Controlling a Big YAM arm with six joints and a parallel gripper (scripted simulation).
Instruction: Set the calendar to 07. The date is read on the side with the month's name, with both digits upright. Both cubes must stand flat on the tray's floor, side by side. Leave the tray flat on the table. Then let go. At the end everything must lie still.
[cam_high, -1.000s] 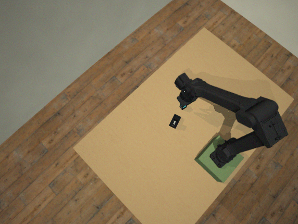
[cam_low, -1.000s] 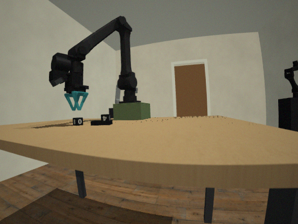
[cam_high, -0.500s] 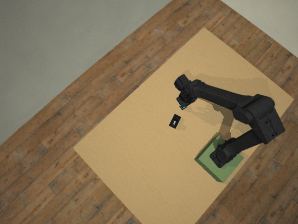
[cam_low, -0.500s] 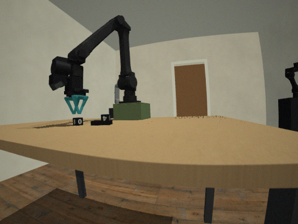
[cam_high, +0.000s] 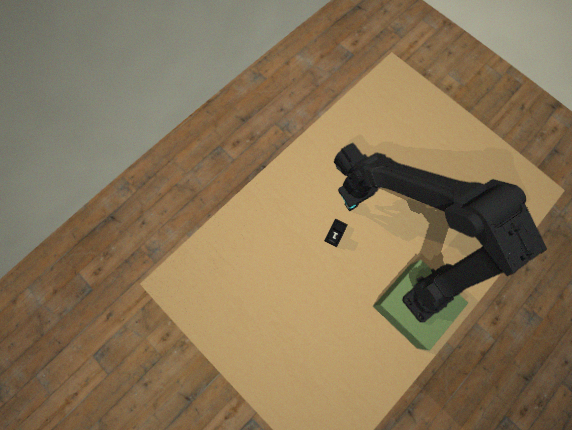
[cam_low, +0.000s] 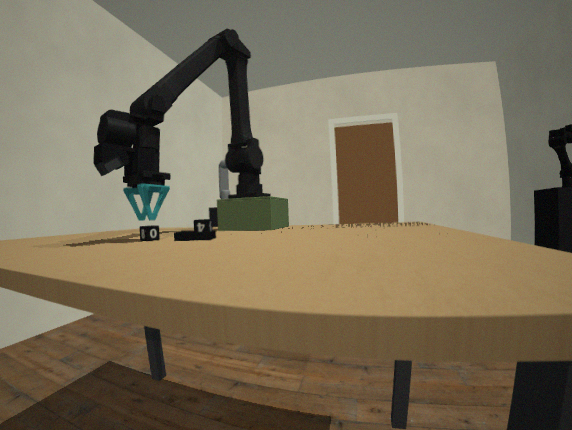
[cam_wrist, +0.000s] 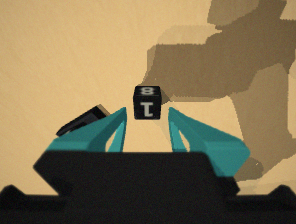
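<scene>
Loose cube (cam_low: 149, 233) (cam_wrist: 147, 103) on table (cam_low: 310, 270) (cam_high: 260, 280) (cam_wrist: 45, 45), left; 0 visible, adjoining face unclear. Gripper (cam_low: 145, 219) (cam_wrist: 147, 112) (cam_high: 351, 206) above it, about half open, holding nothing. Tray (cam_low: 186, 236) (cam_high: 331, 242) (cam_wrist: 75, 124) to the right, partly hidden in wrist view; its cube (cam_low: 203, 226) (cam_high: 336, 233) shows an inverted-looking 4. Far: green block (cam_low: 243, 214) (cam_high: 420, 327).

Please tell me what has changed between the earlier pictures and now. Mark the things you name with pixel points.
The claw (cam_high: 351, 205) (cam_low: 145, 219) (cam_wrist: 147, 112) has moved down, closer to the loose cube (cam_low: 149, 233) (cam_wrist: 147, 104). Nothing was taken hold of or let go. The loose cube, the tray (cam_high: 340, 224) (cam_low: 186, 236) (cam_wrist: 99, 111) and its cube (cam_high: 335, 234) (cam_low: 203, 226) stayed as they were.
</scene>
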